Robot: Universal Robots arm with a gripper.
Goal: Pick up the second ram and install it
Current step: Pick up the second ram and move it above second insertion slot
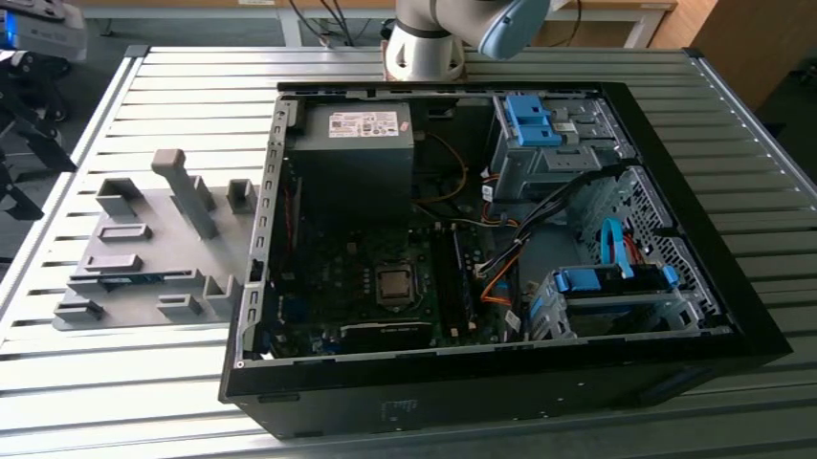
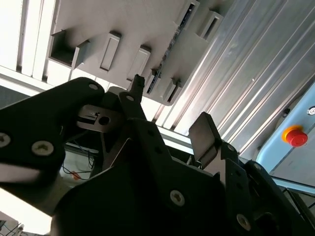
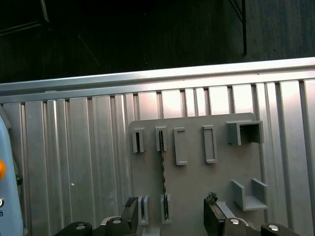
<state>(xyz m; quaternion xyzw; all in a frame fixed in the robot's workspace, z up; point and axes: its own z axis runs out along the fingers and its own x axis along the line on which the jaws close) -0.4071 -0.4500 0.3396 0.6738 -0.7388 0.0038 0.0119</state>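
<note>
As fingers (image 3: 212,216) gape open, empty, ram (image 3: 163,172) stands edge-on in holder (image 3: 197,191), near end in line w/ the gap; long axis runs crosswise to closing dir.

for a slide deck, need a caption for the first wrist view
Open gripper over the second ram, standing on edge in the grey holder plate.

Ribbed metal table (image 1: 141,382) (brightly lit)
</note>
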